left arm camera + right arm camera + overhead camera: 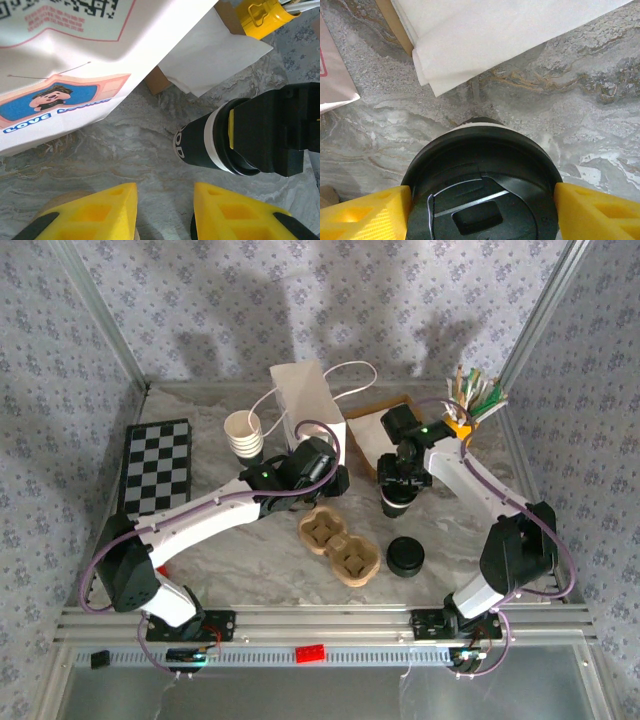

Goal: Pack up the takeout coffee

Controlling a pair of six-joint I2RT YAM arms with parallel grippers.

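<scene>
The right gripper (482,192) comes down from above on the takeout coffee (197,145). Its yellow fingers (365,212) are part-way open on opposite sides of the round black lid (475,165), which spans the whole gap between them. The cup stands upright, its long axis vertical, with the lid facing up into the jaws and the base pointing down at the marble table (580,100). I cannot tell whether the base rests on the table. The cup wall looks dark, with a pale band just under the lid.

The left gripper (165,192) has its jaws part-way spread with only bare table between them. The cup is ahead of these jaws and off to their right, well apart from them.

On the near side of both pairs of jaws lies the pulp tray (340,545), both wells empty. A low stack of black lids (405,557) sits just right of it.

Just beyond the right jaws lie folded white napkins (510,35) in a cardboard tray (395,25). Beyond the left jaws and to their left stands a white paper bag (65,65). Farther right is a yellow holder (265,15).
</scene>
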